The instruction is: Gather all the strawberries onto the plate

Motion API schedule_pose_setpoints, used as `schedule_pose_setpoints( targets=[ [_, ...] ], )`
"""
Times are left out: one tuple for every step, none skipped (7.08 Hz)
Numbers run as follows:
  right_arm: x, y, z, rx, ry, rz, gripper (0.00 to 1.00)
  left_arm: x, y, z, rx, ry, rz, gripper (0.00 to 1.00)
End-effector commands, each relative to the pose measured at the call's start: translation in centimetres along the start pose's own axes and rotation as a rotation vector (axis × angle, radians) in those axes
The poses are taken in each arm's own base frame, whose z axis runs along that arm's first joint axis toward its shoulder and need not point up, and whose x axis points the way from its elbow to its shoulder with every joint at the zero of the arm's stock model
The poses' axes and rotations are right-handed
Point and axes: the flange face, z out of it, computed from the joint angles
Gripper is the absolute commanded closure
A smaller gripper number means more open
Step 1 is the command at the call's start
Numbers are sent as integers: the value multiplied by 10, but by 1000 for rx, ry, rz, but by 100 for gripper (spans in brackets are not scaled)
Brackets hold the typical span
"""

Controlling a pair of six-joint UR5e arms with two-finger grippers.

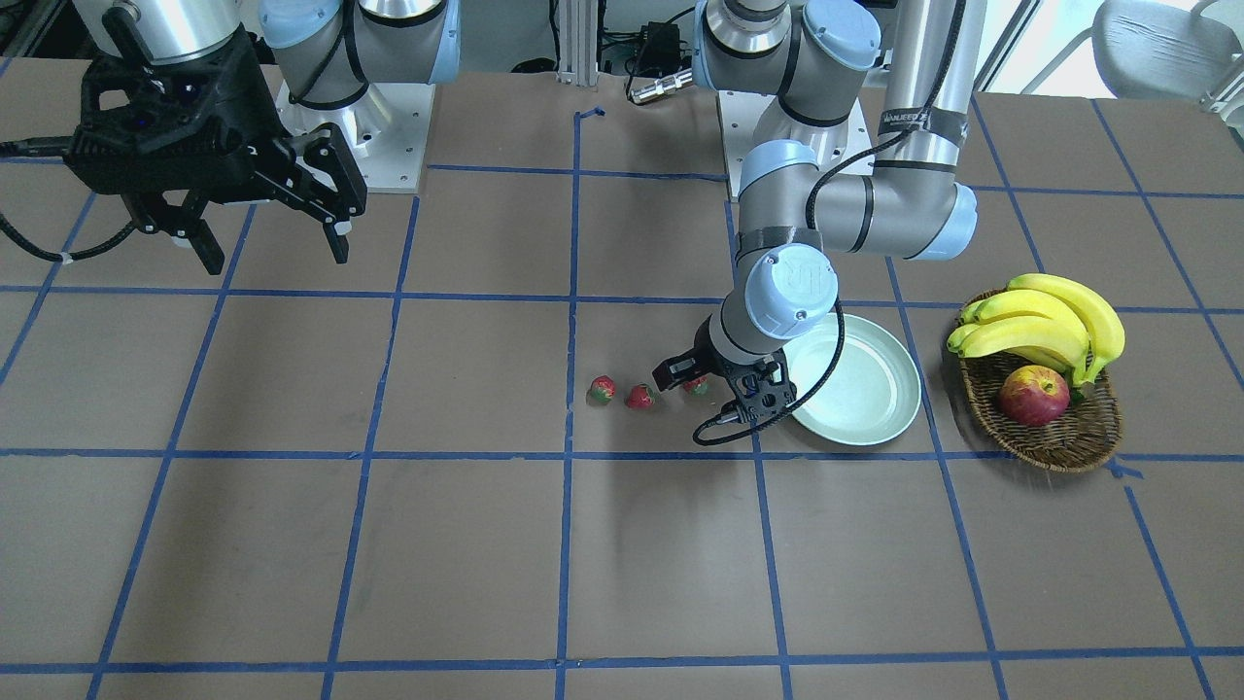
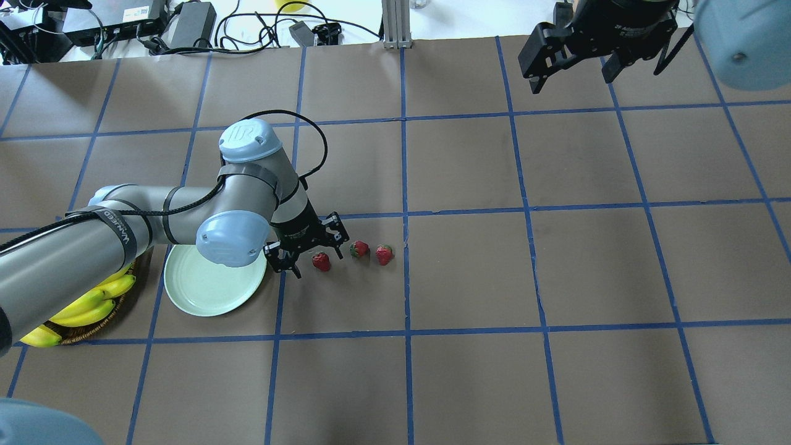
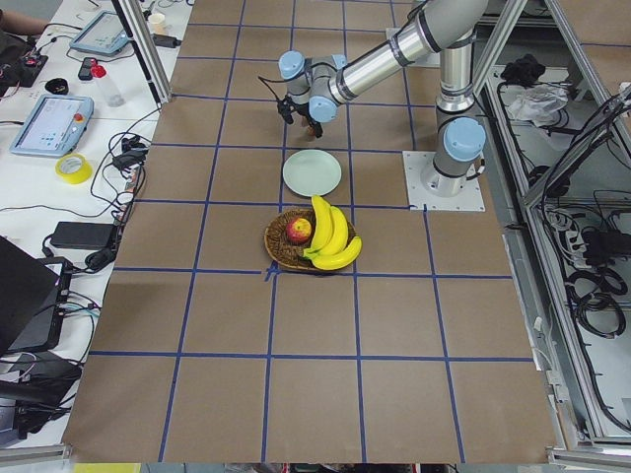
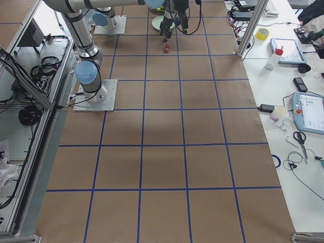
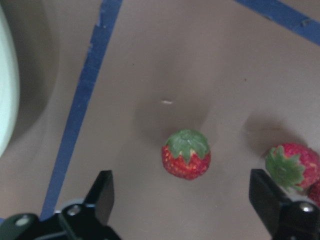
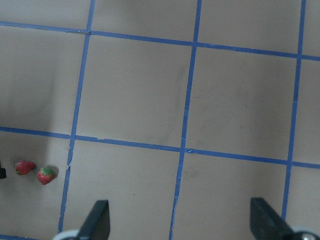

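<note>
Left gripper [image 5: 181, 182] splayed astride strawberry on its side, cap sideways; right gripper [image 1: 277, 258] splayed too.

Left pincer [image 2: 316, 263], right pincer [image 1: 276, 255], both agape

you can count three small red strawberries with green caps [image 2: 321, 261] [image 2: 359, 249] [image 2: 384, 254]. you have one round pale mint-green plate [image 2: 210, 287], one brown oval wicker basket [image 1: 1059, 442], one red-yellow apple [image 1: 1033, 396] and one bunch of yellow bananas [image 1: 1050, 326]. you also see two black two-finger grippers: the left gripper [image 2: 317, 263] and the right gripper [image 1: 276, 255].
</note>
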Motion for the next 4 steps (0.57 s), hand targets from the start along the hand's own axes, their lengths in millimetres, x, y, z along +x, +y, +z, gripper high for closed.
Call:
schedule_pose_setpoints(
  targets=[
    [0, 4, -1, -59, -2, 12, 0, 2, -4, 5, -1, 0, 5, 89],
    [-2, 13, -1, -136, -8, 44, 0, 2, -5, 4, 5, -2, 12, 100],
    [-3, 17, -2, -146, -8, 80, 0, 4, -8, 0, 27, 9, 18, 100],
    [-2, 17, 0, -150, -8, 85, 0, 7, -11, -11, 49, 18, 46, 100]
  ],
)
